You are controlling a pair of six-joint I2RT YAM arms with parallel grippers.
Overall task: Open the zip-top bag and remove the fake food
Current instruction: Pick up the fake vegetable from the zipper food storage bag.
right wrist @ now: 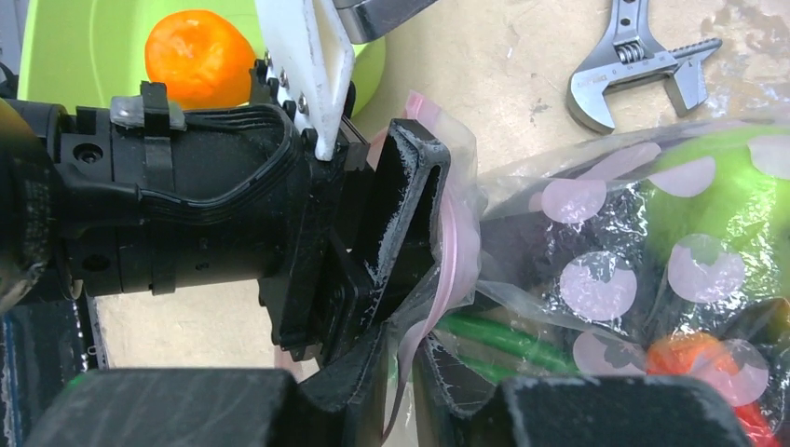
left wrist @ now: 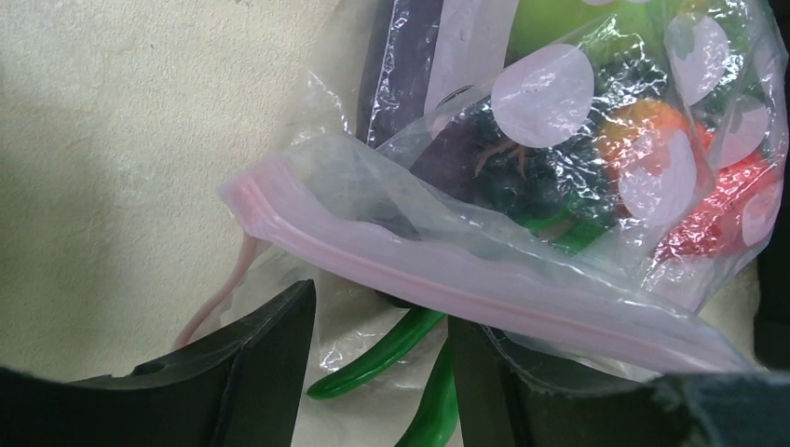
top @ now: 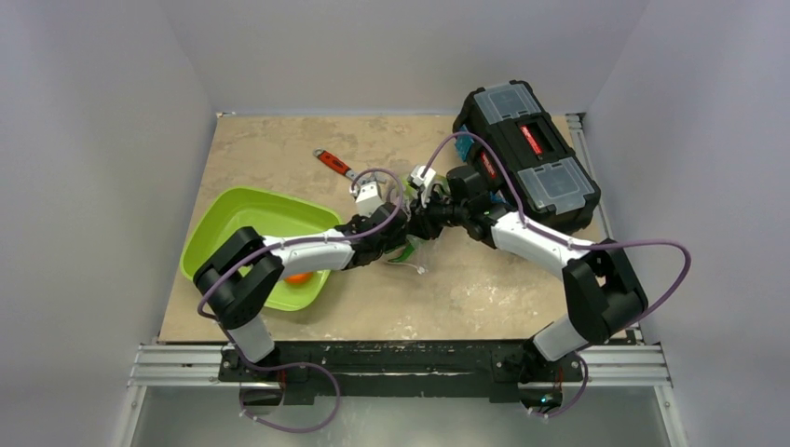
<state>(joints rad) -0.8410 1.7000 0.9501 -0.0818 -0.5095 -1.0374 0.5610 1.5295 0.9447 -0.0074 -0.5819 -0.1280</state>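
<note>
The task is partly done, by my reading. The zip-top bag [left wrist: 447, 223] lies on the bench [top: 466, 289] just right of the green tray [top: 247, 214], and its pink zip strip [left wrist: 484, 293] is parted so the mouth gapes. One orange fruit [right wrist: 196, 58] sits in the tray, but most of the fake food [left wrist: 643, 121] is inside the bag: an orange piece, something red, a dark purple shape. Two green pods [left wrist: 373, 354] poke out under the lip. The left jaws stand about half open astride those pods and some loose film, closed on nothing. The right jaws are nearly together with the bag's pink edge running through the slit; whether they pinch it I cannot tell. Both arms crowd the mouth, and the draped film may hinder a clean pick. A red-handled wrench [top: 333, 163] lies beyond the tray, well clear. A black toolbox [top: 526, 154] sits far to the tray's right, close behind the right arm.
</note>
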